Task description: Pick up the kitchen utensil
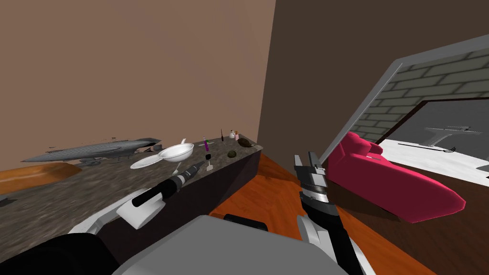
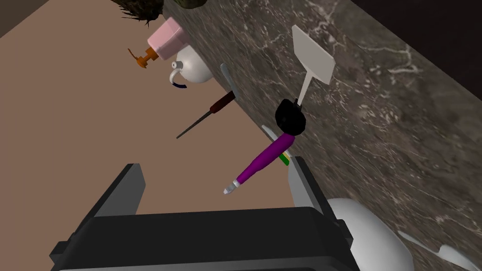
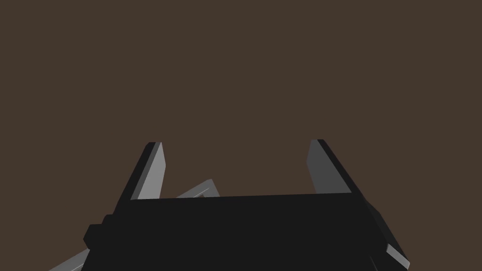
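Observation:
A spatula (image 2: 313, 59) with a flat white blade, thin shaft and black grip stands on the dark marble counter (image 2: 386, 117); in the head view the spatula (image 1: 208, 161) is near the counter's front edge. My left gripper (image 2: 216, 183) is open, and the spatula is just beyond its fingertips. A purple-handled tool (image 2: 263, 160) sits just ahead of one finger (image 2: 303, 181), and a thin tool with a dark red handle (image 2: 221, 103) stands farther off. In the head view my left gripper (image 1: 196, 168) hovers over the counter. My right gripper (image 1: 305, 160) is open above the floor.
A pink soap dispenser (image 2: 164, 42) and a white teapot (image 2: 193, 68) stand at the counter's far end. A white bowl (image 1: 176, 153), a plate (image 1: 145, 162) and a long grey model (image 1: 95, 150) sit left of my left hand. A magenta sofa (image 1: 391, 179) is on the right.

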